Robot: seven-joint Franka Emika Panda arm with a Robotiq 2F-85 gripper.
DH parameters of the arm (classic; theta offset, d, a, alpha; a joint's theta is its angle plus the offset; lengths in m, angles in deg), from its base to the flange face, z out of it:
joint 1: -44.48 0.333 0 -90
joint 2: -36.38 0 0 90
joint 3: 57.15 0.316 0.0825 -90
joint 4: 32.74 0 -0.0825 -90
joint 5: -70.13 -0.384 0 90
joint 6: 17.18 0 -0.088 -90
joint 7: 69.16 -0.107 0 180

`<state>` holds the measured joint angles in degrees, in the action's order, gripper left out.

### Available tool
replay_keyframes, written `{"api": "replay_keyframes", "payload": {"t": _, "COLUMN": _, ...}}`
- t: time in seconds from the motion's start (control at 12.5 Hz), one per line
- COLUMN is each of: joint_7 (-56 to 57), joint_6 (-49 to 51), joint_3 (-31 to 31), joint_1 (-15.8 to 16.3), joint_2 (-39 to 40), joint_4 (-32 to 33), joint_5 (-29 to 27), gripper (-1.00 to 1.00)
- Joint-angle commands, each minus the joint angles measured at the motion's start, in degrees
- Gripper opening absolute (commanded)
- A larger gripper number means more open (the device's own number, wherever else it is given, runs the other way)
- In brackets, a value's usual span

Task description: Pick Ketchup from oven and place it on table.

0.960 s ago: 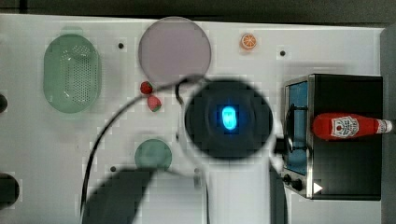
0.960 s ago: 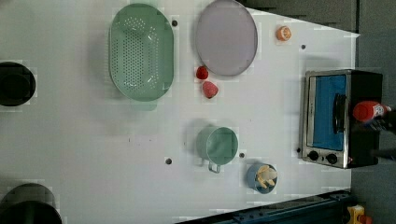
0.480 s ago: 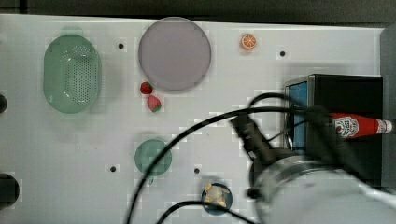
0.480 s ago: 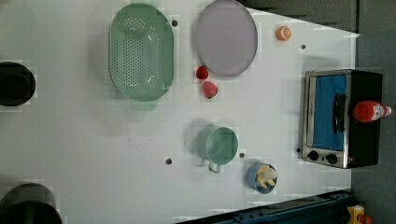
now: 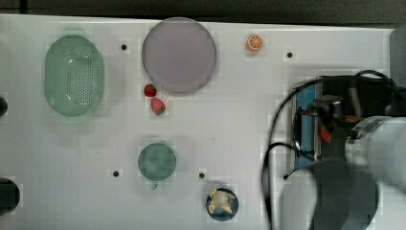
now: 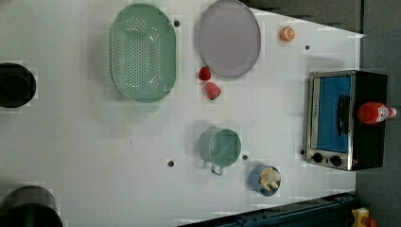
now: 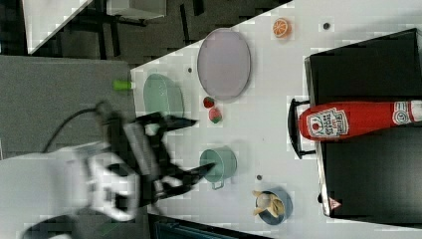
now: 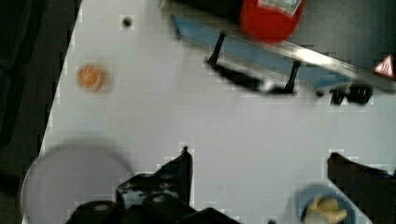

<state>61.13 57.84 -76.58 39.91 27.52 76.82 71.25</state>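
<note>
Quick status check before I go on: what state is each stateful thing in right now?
ketchup: lying on its side on the oven's top, cap on, not gripped.
oven: door shut.
gripper: open, holding nothing.
colander: upright, nothing in it.
plate: bare.
mug: upright, looks empty.
blue bowl: holds a pale yellow item.

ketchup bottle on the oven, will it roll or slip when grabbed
The ketchup bottle lies on its side on the oven, so a nudge could roll it. Its smooth plastic may slip. It looks stiff enough to grip.
</note>
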Motion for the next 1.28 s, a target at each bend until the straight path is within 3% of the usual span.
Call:
{"api": "replay_keyframes", "payload": {"t": 0.08, "joint_7": -0.6, "joint_6": -5.7, "joint_3": -3.5, "joint_1": -1.4, "joint_2": 3.3, "joint_4": 1.1, "joint_5": -0.6, "gripper": 1.00}}
{"api": "replay_keyframes", "payload": {"t": 0.64, "joint_7": -0.6, "joint_6": -16.7, "joint_3": -10.6, "joint_1": -2.2, "joint_2": 18.5, "joint_4": -3.6, "joint_5": -1.6, "gripper": 1.00}}
{"api": "replay_keyframes", "payload": {"t": 1.04, "joint_7": -0.6, "joint_6": -19.1, "joint_3": -11.4, "joint_1": -3.6, "joint_2": 25.5, "joint_4": -3.4, "joint_5": -10.1, "gripper": 1.00}}
{"api": "replay_keyframes", "payload": {"t": 1.28, "joint_7": -0.6, "joint_6": -20.1, "joint_3": -11.3, "joint_1": -3.6, "joint_2": 27.1, "joint_4": -3.2, "joint_5": -11.4, "gripper": 1.00}}
